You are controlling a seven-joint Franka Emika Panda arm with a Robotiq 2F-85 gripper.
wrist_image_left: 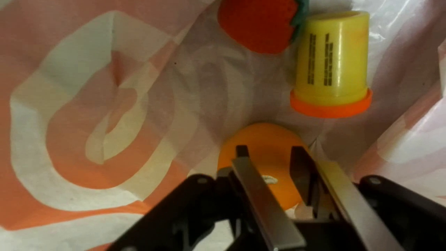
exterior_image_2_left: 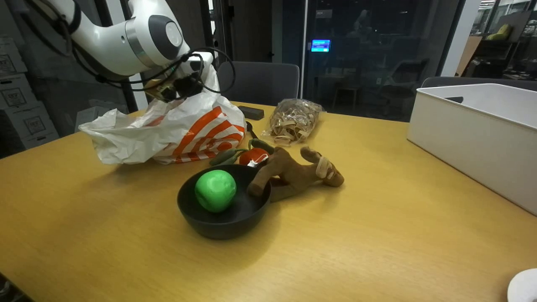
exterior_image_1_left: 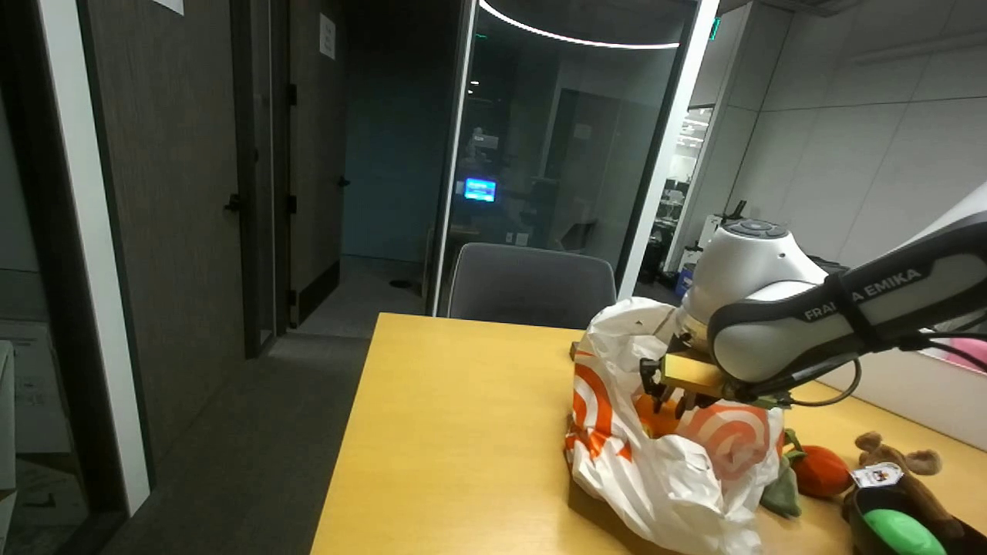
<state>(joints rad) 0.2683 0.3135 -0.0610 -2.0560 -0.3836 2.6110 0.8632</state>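
Note:
A white plastic bag with red-orange rings (exterior_image_1_left: 671, 493) lies open on the yellow table; it also shows in an exterior view (exterior_image_2_left: 201, 130). My gripper (wrist_image_left: 270, 151) is at the bag's mouth, fingers apart. In the wrist view an orange, round, fruit-like thing (wrist_image_left: 263, 139) lies inside the bag, behind and between the fingertips. It looks wider than the gap; I cannot tell if the fingers touch it. A yellow tub with an orange lid (wrist_image_left: 332, 62) and a red fruit-like thing with a green top (wrist_image_left: 258, 24) also lie in the bag. In an exterior view the gripper (exterior_image_1_left: 669, 401) is above the orange thing (exterior_image_1_left: 654, 420).
Beside the bag are a black bowl (exterior_image_2_left: 226, 228) with a green apple-like thing (exterior_image_2_left: 215, 191), a brown plush animal (exterior_image_2_left: 298, 172) leaning on it, a red vegetable (exterior_image_2_left: 253, 156) and green ones. A clear bag of tan pieces (exterior_image_2_left: 293, 121), dark block (exterior_image_2_left: 251, 112) and white bin (exterior_image_2_left: 474, 138) stand farther off.

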